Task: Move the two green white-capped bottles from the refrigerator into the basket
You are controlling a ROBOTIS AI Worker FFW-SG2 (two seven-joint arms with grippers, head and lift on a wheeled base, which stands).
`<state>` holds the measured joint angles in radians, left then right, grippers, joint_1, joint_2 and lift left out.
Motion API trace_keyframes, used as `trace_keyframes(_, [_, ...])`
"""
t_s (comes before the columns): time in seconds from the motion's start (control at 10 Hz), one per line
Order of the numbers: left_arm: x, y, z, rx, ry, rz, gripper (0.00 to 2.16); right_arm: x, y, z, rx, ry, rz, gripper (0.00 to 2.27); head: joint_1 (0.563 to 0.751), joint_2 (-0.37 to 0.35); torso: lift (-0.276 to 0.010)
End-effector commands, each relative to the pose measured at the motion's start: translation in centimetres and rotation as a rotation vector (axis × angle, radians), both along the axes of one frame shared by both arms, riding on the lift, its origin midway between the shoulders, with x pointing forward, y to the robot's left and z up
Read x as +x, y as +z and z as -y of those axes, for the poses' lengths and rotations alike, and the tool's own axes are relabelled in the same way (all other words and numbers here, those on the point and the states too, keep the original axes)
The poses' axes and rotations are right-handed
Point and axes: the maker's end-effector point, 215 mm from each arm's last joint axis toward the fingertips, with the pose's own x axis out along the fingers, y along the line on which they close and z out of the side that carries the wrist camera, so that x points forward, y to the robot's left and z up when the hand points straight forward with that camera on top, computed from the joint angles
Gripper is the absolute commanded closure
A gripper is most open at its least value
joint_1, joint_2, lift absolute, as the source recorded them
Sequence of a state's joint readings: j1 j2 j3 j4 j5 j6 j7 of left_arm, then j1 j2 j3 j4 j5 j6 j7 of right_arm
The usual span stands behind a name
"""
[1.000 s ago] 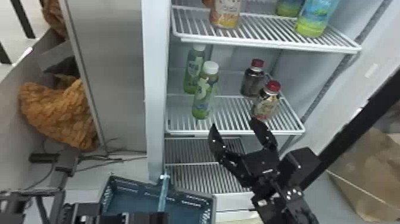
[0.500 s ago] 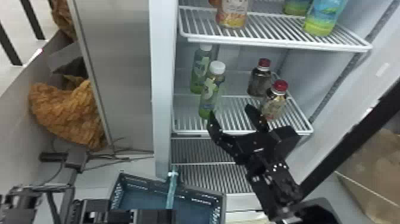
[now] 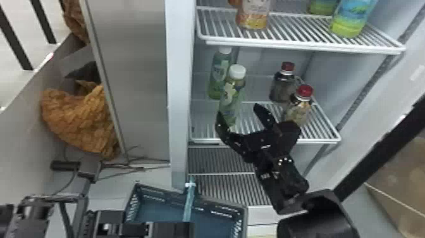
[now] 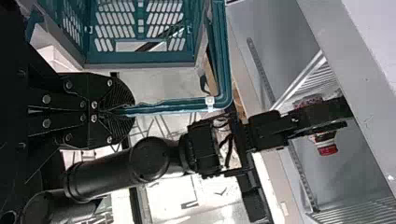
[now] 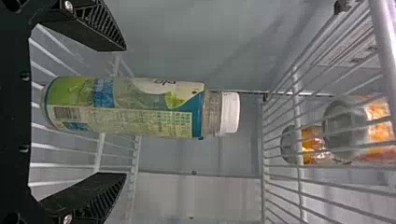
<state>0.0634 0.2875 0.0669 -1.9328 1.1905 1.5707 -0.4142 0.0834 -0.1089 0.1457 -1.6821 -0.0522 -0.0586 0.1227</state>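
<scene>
Head view: the right end effector [image 3: 238,113] is spread, the front white-capped bottle [image 3: 233,96] just ahead of it, the rear white-capped bottle [image 3: 218,76] farther off, the basket [image 3: 221,210] below.

Left wrist view: the left end effector [image 4: 122,112] pinches the basket handle [image 4: 163,106].

Right wrist view: the front white-capped bottle lies between the fingers, apart from both.

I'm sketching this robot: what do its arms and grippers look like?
The left gripper and right gripper are black, with ribbed fingers and silver screws. The left arm and right arm are black, the latter with rounded segments and cables near its wrist.
</scene>
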Motion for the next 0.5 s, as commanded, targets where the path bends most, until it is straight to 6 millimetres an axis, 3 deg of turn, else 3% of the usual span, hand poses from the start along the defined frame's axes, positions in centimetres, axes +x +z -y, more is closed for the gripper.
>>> trace_keyframes(0.0, [0.0,0.0,0.0,0.001,-0.002,0.001,1.16,1.3,0.1,-0.2,-0.012,0.004,0.006,0.07,0.695,-0.138,-0.263])
trace_keyframes(0.4, [0.1,0.2,0.2,-0.001,-0.005,0.005,1.16,3.8,-0.2,-1.2,-0.038,0.019,0.003,0.08,0.695,-0.128,-0.263])
